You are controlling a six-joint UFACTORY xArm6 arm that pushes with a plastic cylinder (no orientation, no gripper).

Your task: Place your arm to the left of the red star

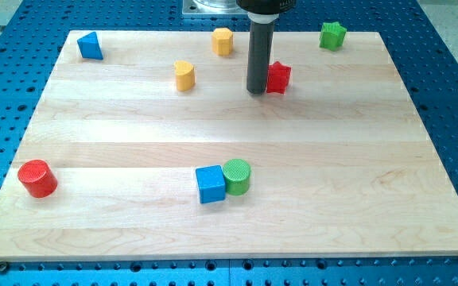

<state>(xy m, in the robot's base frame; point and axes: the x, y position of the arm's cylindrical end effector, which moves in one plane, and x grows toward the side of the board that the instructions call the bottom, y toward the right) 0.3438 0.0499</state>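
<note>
The red star [279,77] lies on the wooden board [229,127] right of centre near the view's top. My tip [257,90] stands on the board right at the star's left side, and the rod hides the star's left edge. I cannot tell whether the tip touches the star.
A yellow hexagon block [223,40] and a green star [332,35] lie near the top edge, a blue triangle [90,46] at the top left. A yellow block [184,75] sits left of the tip. A blue cube [210,184] touches a green cylinder [237,176]. A red cylinder [36,178] sits at the lower left.
</note>
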